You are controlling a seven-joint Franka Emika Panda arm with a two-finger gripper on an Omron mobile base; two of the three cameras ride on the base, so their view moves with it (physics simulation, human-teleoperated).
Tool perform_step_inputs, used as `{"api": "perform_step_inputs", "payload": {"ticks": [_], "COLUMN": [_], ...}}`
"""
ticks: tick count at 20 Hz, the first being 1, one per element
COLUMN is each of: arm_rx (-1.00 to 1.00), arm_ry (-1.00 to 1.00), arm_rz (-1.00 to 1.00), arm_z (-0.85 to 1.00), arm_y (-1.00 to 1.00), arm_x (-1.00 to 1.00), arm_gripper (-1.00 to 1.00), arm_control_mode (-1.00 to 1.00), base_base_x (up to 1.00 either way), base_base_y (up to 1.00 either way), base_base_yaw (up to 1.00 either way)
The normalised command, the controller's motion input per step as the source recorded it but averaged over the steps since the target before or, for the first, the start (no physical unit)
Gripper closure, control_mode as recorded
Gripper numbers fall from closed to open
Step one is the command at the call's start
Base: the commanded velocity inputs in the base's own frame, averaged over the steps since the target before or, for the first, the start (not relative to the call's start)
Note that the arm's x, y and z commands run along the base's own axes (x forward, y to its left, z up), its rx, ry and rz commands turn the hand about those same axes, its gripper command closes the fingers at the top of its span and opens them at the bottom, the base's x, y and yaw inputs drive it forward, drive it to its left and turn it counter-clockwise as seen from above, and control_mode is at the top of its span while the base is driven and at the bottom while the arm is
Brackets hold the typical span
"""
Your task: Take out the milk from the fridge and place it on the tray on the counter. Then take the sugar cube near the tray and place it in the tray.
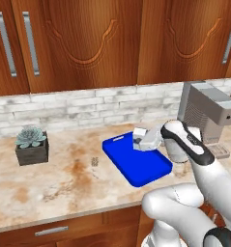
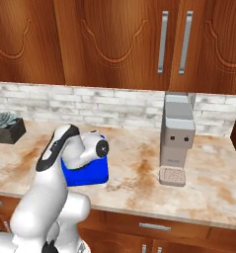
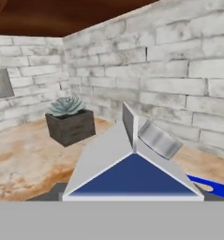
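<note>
In the left base view the arm reaches from the lower right over the counter (image 1: pixel 64 178), and the gripper (image 1: pixel 142 140) hangs above the far half of the blue tray (image 1: pixel 146 169). A pale boxy shape sits at the gripper's tip over the tray — the milk (image 1: pixel 139 133), though its blue band is not legible there. The hand view settles that: the carton's gabled top (image 3: pixel 127 159) rises right in front of the camera, white slopes with a dark blue face below and a grey spout cap on one side, close between the fingers. The finger tips themselves are hidden behind the carton, so the hold is read from the carton's place rather than from seen contact; whether its base touches the tray I cannot tell.

The left base view alone gives the sugar cube (image 1: pixel 94 161), a tiny speckled thing on the bare counter just to the left of the tray, apart from its edge. The same view shows the potted succulent (image 1: pixel 32 144) well off to the left near the brick backsplash (image 1: pixel 88 108); the hand view catches it beyond the carton.

The right base view shows the grey coffee machine (image 2: pixel 177 141) whole — standing on the counter to the right — while the arm covers the far part of the tray, leaving its near part in plain view.
</note>
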Motion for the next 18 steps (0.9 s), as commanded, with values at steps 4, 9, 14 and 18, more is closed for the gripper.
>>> {"api": "perform_step_inputs", "payload": {"ticks": [4,9,14,18], "arm_rx": [0.0,0.0,0.0,0.0], "arm_ry": [0.0,0.0,0.03,0.01], "arm_rz": [0.0,0.02,0.03,0.0], "arm_z": [-0.34,-0.2,-0.2,-0.17], "arm_y": [0.26,0.01,0.0,0.0], "arm_x": [0.57,0.32,0.31,0.19], "arm_gripper": [1.0,1.0,1.0,1.0], "arm_control_mode": [-1.0,-1.0,-1.0,-1.0], "base_base_x": [0.0,0.0,0.0,0.0], "base_base_y": [0.0,0.0,0.0,0.0], "base_base_yaw": [0.0,0.0,0.0,0.0]}}
